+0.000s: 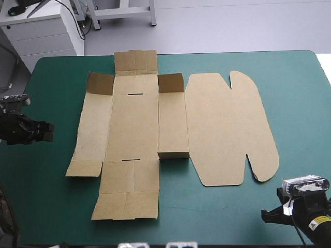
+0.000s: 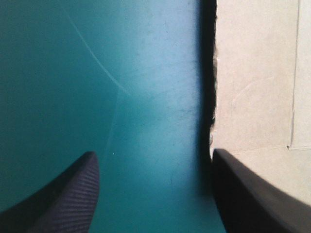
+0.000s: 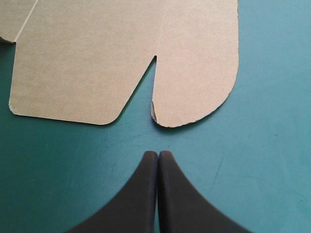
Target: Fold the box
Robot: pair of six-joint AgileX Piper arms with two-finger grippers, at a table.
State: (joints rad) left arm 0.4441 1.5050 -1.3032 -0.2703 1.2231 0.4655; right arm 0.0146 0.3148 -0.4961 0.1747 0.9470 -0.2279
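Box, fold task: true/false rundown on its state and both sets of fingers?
1. The brown cardboard box sheet lies spread out on the teal-green table cover. True.
2. The left gripper has its fingers shut. False: they stand apart, with bare cover between them.
3. The right gripper has its fingers shut on nothing. True: they stop short of the box's rounded tab.
4. All the box's walls are raised into a tray. False: it is mostly flat; only a few small flaps stand up.
5. The rounded lid panel lies on the right arm's side. True.
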